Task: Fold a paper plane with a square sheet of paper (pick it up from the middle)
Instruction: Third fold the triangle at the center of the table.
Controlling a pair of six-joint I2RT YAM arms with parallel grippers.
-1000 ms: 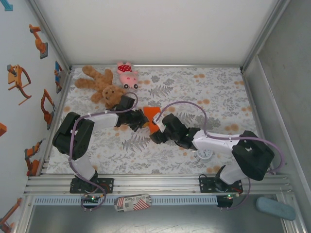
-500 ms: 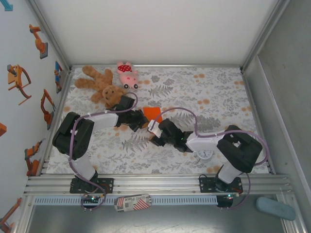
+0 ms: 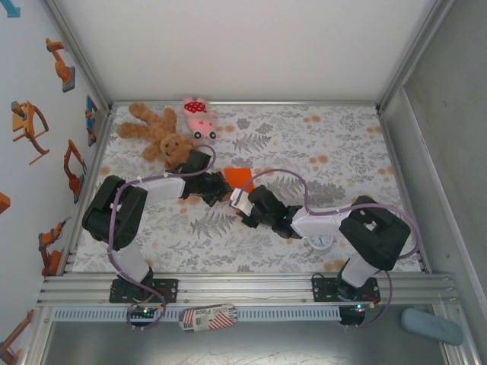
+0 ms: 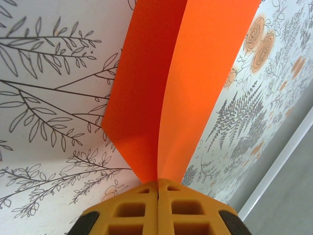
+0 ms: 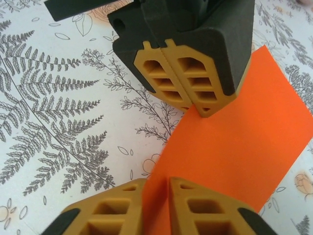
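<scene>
On fern-printed surface (image 3: 342, 144): bright orange paper square (image 4: 181, 88) clamped in left hand (image 4: 158, 188), right hand (image 5: 156, 185) narrowly apart astride it (rail label (image 3: 208, 315): "Place").

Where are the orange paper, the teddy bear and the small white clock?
orange paper (image 3: 241, 179), top external view, exposed flat part.
teddy bear (image 3: 176, 146), top external view, head.
small white clock (image 3: 320, 242), top external view, dial face.
</scene>
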